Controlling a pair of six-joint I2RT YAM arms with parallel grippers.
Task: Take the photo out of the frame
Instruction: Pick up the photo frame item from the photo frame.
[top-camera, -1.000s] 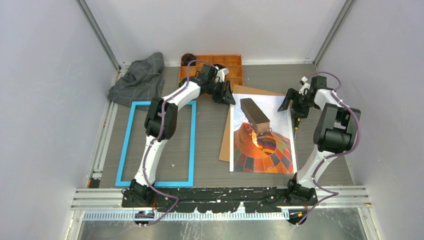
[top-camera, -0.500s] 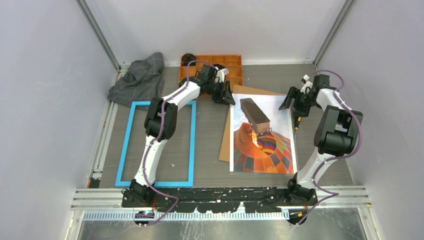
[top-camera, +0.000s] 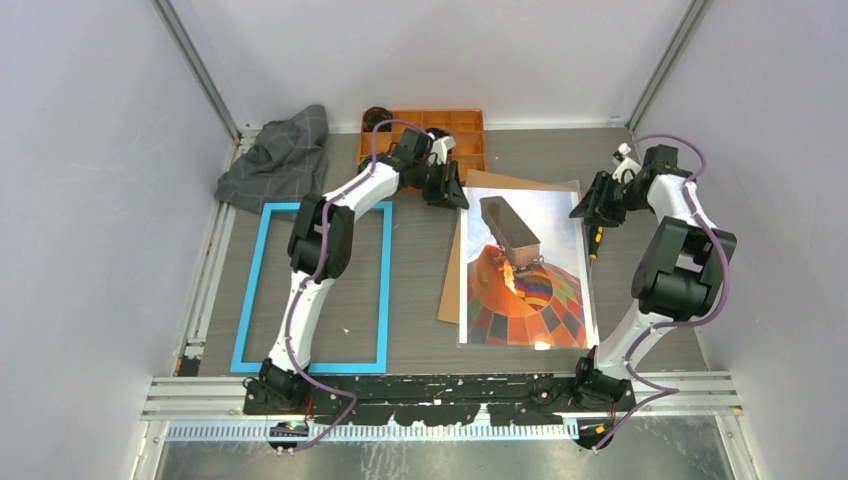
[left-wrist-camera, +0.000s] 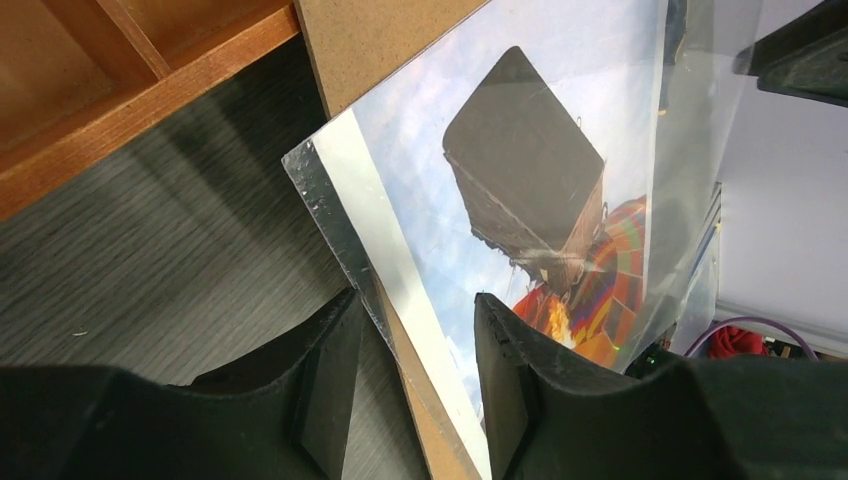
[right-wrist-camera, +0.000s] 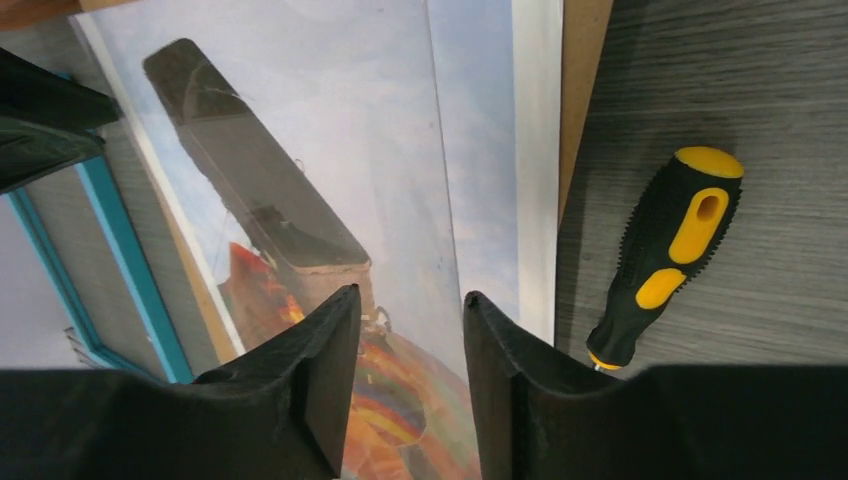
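Observation:
The blue frame (top-camera: 312, 287) lies empty on the left of the table; a strip of it shows in the right wrist view (right-wrist-camera: 130, 270). The balloon photo (top-camera: 525, 270) lies face up at centre right on the brown backing board (top-camera: 452, 280), under a clear sheet (top-camera: 590, 330) that overhangs its right edge. My left gripper (top-camera: 447, 190) is open at the stack's far left corner, its jaws (left-wrist-camera: 415, 370) either side of the edge of the photo (left-wrist-camera: 520, 170) and board (left-wrist-camera: 370, 40). My right gripper (top-camera: 592, 205) is open over the far right edge, above the photo (right-wrist-camera: 300, 150) in its own view (right-wrist-camera: 405, 380).
A black and yellow screwdriver (top-camera: 597, 242) lies just right of the photo, close to my right gripper (right-wrist-camera: 665, 255). An orange compartment tray (top-camera: 465, 130) stands at the back behind my left gripper. A grey cloth (top-camera: 280, 160) is bunched at the back left.
My right gripper has moved up. The clear sheet now sticks out past the photo's right and near edges. My left arm has not moved.

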